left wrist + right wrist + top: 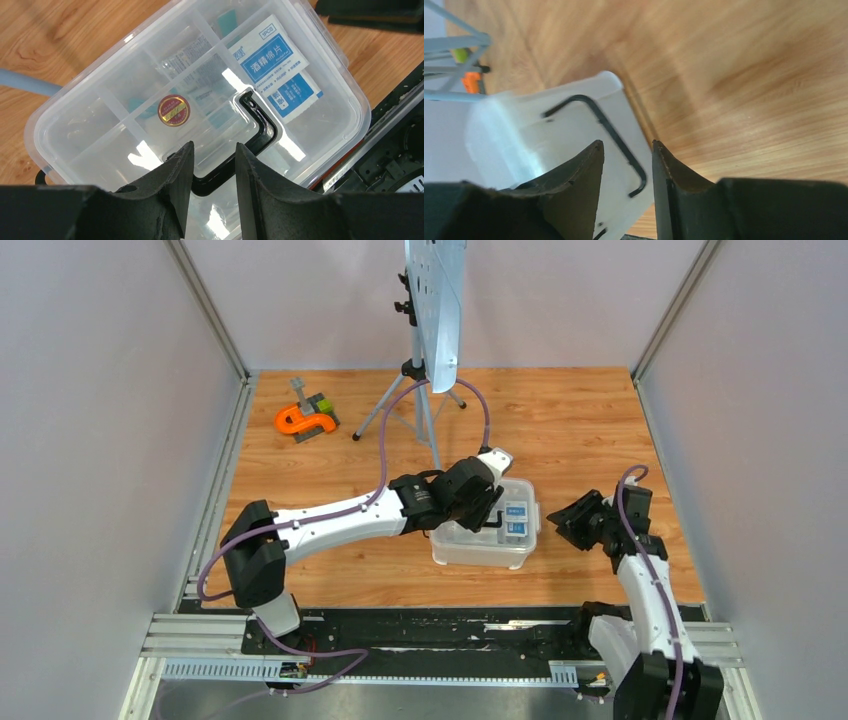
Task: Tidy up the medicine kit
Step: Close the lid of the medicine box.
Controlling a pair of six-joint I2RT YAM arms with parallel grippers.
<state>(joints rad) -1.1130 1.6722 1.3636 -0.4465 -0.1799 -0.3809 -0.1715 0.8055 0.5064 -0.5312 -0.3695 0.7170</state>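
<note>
The medicine kit is a white tub [482, 552] with its clear lid [100, 100] on. A flat black handle [261, 125] lies on the lid. Through the lid I see a divided tray [150, 55] and blue-and-white packets [272, 57]. My left gripper [214, 147] hovers open just over the lid, its fingers either side of the handle's bar, and also shows from above [488, 512]. My right gripper [626, 145] is open beside the tub's right end [549, 130], near a black wire clip [616, 137]. It stands just right of the tub in the top view [560, 520].
An orange-and-grey tool [305, 420] lies at the far left of the wooden table [580, 420]. A tripod [425, 400] carrying a white panel stands at the back centre. Enclosure walls bound left, right and back. A purple cable [385, 440] loops off the left arm.
</note>
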